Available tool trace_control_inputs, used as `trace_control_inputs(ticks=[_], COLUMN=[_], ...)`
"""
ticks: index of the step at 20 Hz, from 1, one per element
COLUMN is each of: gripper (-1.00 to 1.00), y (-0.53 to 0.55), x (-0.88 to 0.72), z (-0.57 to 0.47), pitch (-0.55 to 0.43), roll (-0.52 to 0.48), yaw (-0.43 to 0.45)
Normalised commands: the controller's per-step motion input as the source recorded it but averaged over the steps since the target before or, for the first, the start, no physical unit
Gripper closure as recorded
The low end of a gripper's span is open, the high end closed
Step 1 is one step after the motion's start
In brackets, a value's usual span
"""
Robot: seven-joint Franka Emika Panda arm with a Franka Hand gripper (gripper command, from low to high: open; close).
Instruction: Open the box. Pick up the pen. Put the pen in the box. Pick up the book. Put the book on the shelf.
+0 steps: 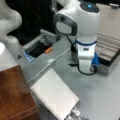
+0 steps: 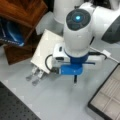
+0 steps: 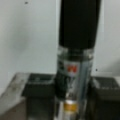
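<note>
One pen point(image 3: 75, 50), seemingly gripped, hand point(image 2: 74, 81)

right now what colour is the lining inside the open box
Grey, split into compartments; the box lining shows best in a front view, at its bottom right.

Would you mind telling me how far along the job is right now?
Done: the box lies open, grey lining showing. In hand: the gripper holds the pen above the table, not yet boxed. Left: the book lies on the table, not on the shelf.
</note>
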Motion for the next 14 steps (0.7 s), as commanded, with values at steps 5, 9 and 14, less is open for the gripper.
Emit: trace_control_inputs(ticks=[5, 9, 14], gripper=[1.0, 1.0, 1.0], y=[0.27, 0.27, 0.31], x=[-0.02, 0.0, -0.01], z=[0.21, 0.2, 0.16], pitch=[0.141, 0.117, 0.107], roll=[0.107, 0.128, 0.062], yaw=[-0.602, -0.518, -0.358])
